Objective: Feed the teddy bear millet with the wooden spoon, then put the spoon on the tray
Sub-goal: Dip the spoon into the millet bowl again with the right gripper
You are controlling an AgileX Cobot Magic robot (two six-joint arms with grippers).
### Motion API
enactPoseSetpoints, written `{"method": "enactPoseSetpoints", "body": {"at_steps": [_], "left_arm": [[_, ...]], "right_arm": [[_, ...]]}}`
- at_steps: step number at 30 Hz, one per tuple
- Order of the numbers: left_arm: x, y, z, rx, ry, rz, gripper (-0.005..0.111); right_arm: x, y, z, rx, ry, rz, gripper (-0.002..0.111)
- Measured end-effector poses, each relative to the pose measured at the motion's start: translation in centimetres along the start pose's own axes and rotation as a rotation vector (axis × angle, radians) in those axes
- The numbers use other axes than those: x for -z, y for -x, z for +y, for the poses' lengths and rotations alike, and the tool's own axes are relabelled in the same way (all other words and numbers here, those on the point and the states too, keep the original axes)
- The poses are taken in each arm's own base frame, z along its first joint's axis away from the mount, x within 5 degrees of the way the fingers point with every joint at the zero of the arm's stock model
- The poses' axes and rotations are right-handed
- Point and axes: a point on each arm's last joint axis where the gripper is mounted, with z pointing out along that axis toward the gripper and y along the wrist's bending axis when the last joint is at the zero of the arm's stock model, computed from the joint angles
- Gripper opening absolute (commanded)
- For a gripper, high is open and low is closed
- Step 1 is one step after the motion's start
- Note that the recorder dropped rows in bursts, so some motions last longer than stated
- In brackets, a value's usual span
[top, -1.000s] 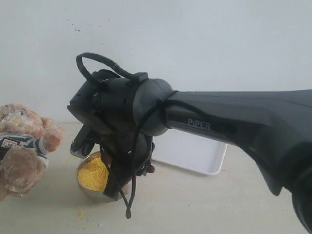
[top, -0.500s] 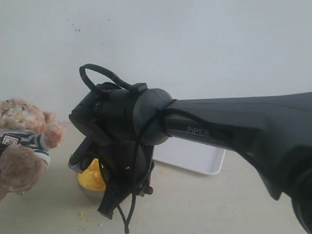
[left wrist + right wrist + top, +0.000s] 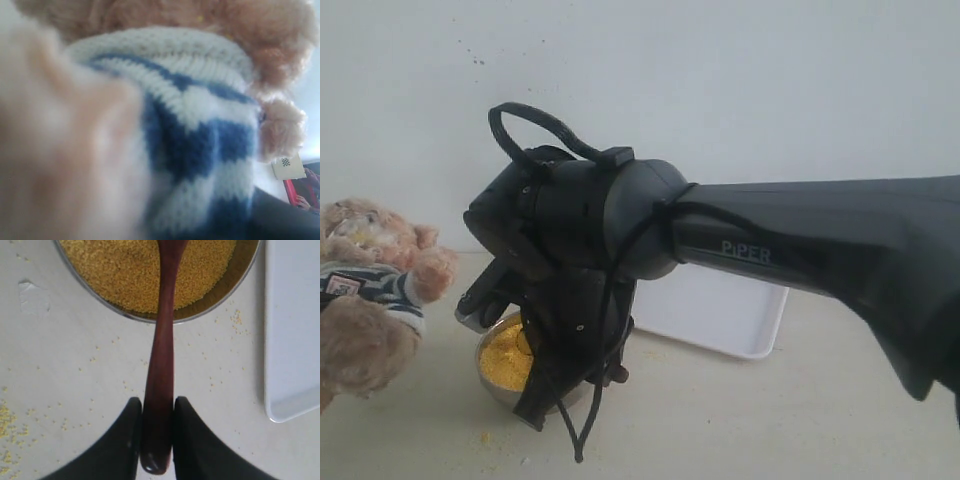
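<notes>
Right end effector (image 3: 157, 407) clamps spoon (image 3: 162, 340) handle, tip in millet (image 3: 115, 270); we judge scooping step; next, level lift toward bear (image 3: 360, 340).

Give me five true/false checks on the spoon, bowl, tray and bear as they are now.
1. The right gripper is shut on the handle of the wooden spoon. True.
2. The wooden spoon lies on the tray. False: the gripper holds it, with its far end over the millet.
3. Loose grains are scattered on the table near the metal bowl. True.
4. The teddy bear wears a plain red shirt. False: it has blue and white stripes.
5. The metal bowl is empty. False: it holds millet.
</notes>
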Motion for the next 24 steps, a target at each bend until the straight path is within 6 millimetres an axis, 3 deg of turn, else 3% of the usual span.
{"method": "enactPoseSetpoints", "body": {"at_steps": [12,24], "left_arm": [[0.0,-0.2,-0.3,-0.008,-0.037,0.021,0.004],[0.0,-0.3,-0.3,-0.007,-0.038,0.025,0.004]], "right_arm": [[-0.1,-0.5,-1.0,-0.023,0.015,0.024,0.0],[1.4,-0.9,-2.8,-0.003,-0.07,-0.002,0.0]]}}
